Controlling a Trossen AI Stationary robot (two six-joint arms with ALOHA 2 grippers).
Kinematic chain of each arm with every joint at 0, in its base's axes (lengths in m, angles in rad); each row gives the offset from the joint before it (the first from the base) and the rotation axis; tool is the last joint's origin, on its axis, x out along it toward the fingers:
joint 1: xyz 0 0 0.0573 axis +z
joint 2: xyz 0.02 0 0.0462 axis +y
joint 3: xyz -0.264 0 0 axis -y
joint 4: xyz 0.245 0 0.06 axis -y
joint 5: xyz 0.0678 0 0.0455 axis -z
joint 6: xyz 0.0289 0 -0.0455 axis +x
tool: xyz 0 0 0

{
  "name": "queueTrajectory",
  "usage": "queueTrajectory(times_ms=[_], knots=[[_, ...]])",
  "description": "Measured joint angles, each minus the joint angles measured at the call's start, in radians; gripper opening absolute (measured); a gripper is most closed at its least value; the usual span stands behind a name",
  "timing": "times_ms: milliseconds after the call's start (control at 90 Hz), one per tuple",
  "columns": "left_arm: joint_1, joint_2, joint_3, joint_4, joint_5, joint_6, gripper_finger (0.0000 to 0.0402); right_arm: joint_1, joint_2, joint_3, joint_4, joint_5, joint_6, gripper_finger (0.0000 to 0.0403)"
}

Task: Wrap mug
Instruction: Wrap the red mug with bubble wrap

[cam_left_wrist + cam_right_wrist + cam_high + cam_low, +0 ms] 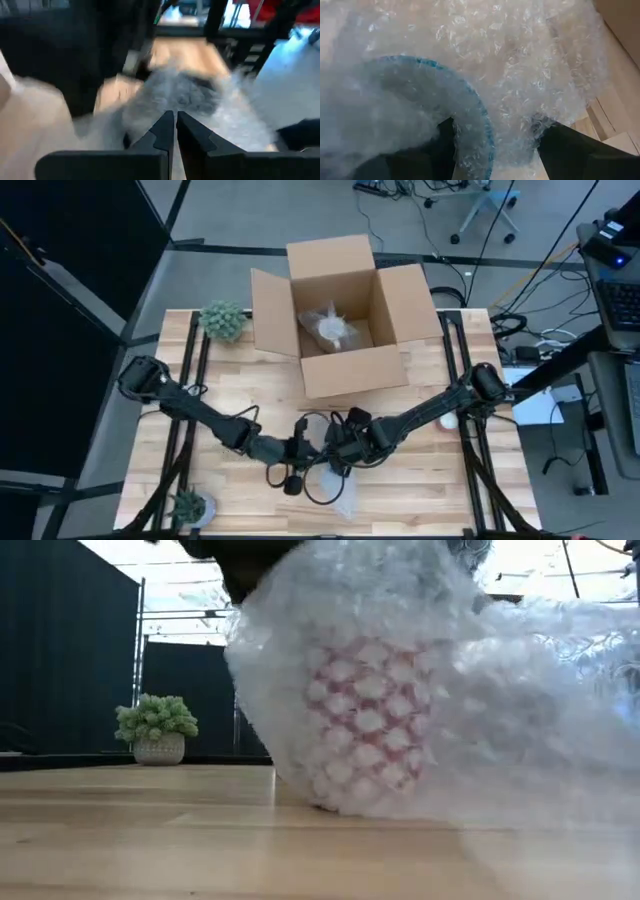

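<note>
Mug, pink-patterned with blue rim (pixel 368 730), upright on wooden table (pixel 440 480), near front edge, draped in clear bubble wrap (pixel 500 710). Left gripper (pixel 175 131) pinched closed beside it. Right gripper (pixel 495 131) spread, straddling wrapped rim.

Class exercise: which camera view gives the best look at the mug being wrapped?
The low view: the mug stands upright on the table, its red body visible through the bubble wrap. The right wrist view shows only its blue rim; the high view hides it under the grippers; the left wrist view shows a blur.
</note>
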Motion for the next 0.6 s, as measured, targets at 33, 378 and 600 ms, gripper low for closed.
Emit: queueTrajectory(times_ms=[33,378,600], knots=[[0.008,0.026,0.000,0.017,0.012,-0.010,0.0011,0.000,0.000,0.000,-0.001,0.000,-0.001,0.0219],[0.034,0.114,0.005,0.059,0.024,-0.062,0.0011,0.004,-0.122,-0.004,-0.044,-0.089,-0.029,0.0219],[0.033,0.112,0.001,0.085,0.024,-0.059,0.0011,0.029,-0.259,-0.002,-0.124,-0.143,-0.032,0.0219]])
